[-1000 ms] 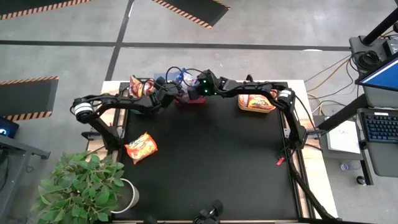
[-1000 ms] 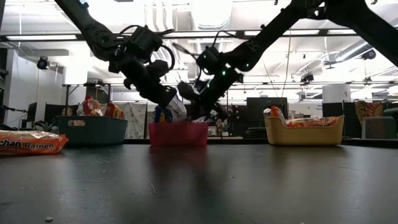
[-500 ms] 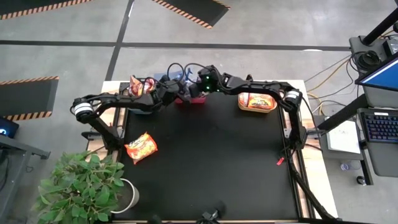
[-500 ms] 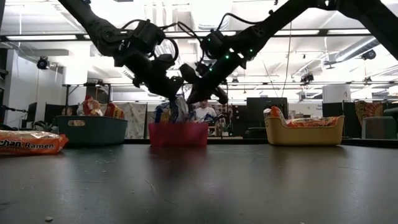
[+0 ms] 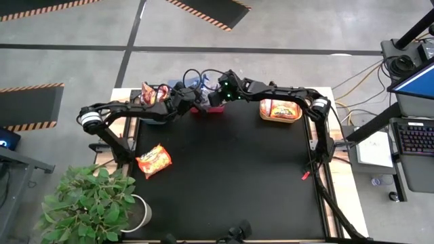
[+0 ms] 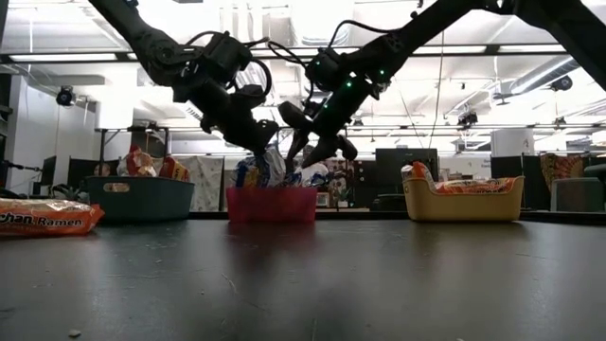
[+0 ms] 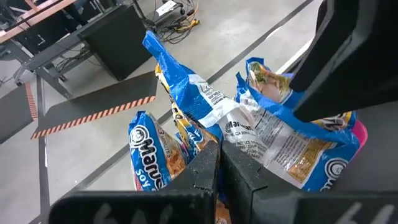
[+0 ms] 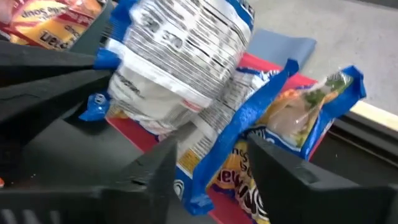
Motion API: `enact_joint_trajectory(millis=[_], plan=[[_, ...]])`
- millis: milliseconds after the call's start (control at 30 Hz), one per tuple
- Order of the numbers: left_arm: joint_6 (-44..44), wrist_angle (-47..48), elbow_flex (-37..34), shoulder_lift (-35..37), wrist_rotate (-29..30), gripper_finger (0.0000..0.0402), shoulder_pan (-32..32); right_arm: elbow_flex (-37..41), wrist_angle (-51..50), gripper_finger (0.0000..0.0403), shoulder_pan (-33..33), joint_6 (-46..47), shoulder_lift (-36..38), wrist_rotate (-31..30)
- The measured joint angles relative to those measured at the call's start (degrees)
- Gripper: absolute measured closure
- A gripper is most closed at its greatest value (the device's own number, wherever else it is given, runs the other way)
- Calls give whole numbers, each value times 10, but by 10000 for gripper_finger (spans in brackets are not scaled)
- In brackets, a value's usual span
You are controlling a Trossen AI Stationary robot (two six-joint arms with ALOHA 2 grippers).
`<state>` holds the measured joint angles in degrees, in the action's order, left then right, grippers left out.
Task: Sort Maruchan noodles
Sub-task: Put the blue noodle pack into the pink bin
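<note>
Sorting is looking well along, as a judgement from how things lie. Noodle packets are filling three bins along the far edge of the bench (image 5: 230, 176): the grey bin (image 6: 138, 198) is holding orange packets, the red bin (image 6: 272, 204) blue ones, the yellow bin (image 6: 462, 198) orange-red ones. One orange packet (image 5: 154, 160) is lying alone on the bench, near the left edge and well apart from the bins, waiting to be sorted.

Both arms are reaching in from their sides and meeting over the red bin. The left hand (image 7: 220, 163) is pinching its fingers tight on the lower edge of a blue packet (image 7: 193, 93) that is standing upright in the bin. The right hand (image 8: 208, 158) is hovering just above the same bin with fingers spread wide, gripping nothing, another blue packet (image 8: 186, 56) lying between and beyond them.
</note>
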<state>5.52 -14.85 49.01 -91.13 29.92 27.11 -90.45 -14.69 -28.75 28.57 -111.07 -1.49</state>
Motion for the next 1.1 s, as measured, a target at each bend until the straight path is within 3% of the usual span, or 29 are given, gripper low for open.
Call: enact_joint_trajectory(millis=[200,400,567,867,1000,1100], plan=[[0,9,0,0,0,402,1,2,21,167,0,13,-27,0],[0,9,0,0,0,402,1,3,68,160,2,14,-65,2],[0,13,0,0,0,402,2,2,80,211,2,14,-67,2],[0,13,0,0,0,402,1,2,107,379,5,1,-67,0],[0,12,0,0,-12,402,1,2,119,393,7,-13,-66,-1],[-9,12,0,3,-54,402,1,2,129,394,7,-16,-58,-2]])
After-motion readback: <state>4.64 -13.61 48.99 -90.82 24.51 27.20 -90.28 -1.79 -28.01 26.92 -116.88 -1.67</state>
